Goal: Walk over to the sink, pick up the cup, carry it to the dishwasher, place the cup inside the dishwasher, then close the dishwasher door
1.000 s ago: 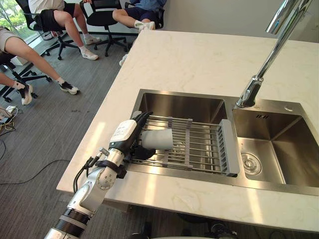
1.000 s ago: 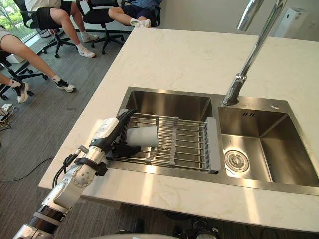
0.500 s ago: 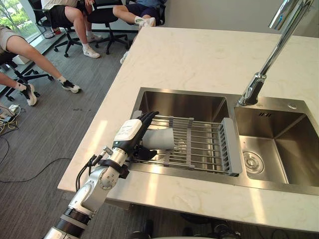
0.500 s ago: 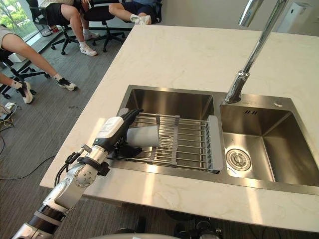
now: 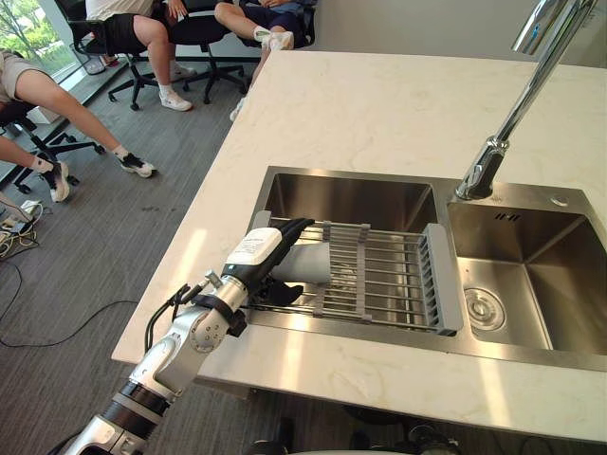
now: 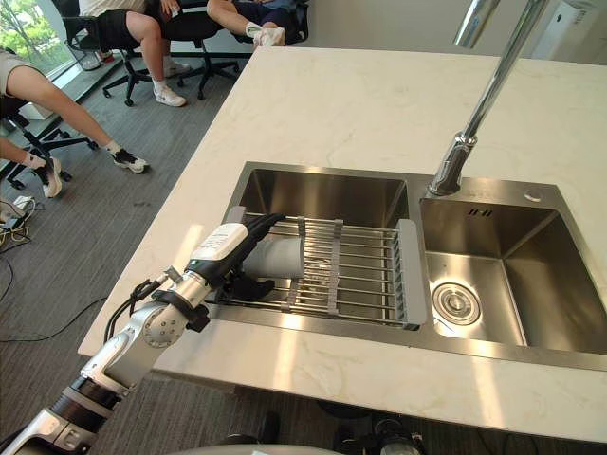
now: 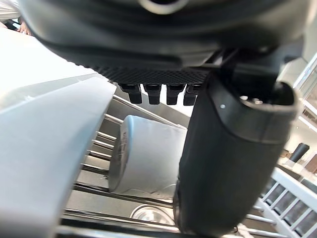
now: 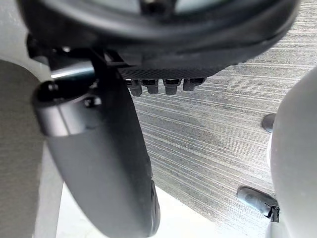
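Left hand (image 5: 258, 261) is in over the edge of the sink (image 5: 351, 199), and the grey cup (image 5: 305, 265) is right there, lying on its side on the roll-up drying rack (image 5: 398, 284) across the left basin, its base towards my palm. My fingers (image 5: 292, 227) run fairly straight over the top of the cup and my thumb (image 7: 223, 158) stands out beside it lower down, so the hand is spread around the cup, not clamped on it. From the wrist view I can't quite tell whether anything touches it yet. The risks as I judge them: the cup is round and rests on parallel bars, so a nudge before I close could roll it away. The thumb sits low near the rods and could catch between them. The smooth, slightly tapered wall could slide out of a loose grasp on the lift, and the rack merely rests on the sink's edges, so a snag might drag it along. My right hand (image 8: 99, 163) hangs over the carpet floor (image 8: 208, 139); how it's set I cannot tell. Writing: the white label (image 6: 220, 242) on the back of my left hand has print too small to read, and I can make out none on the cup.
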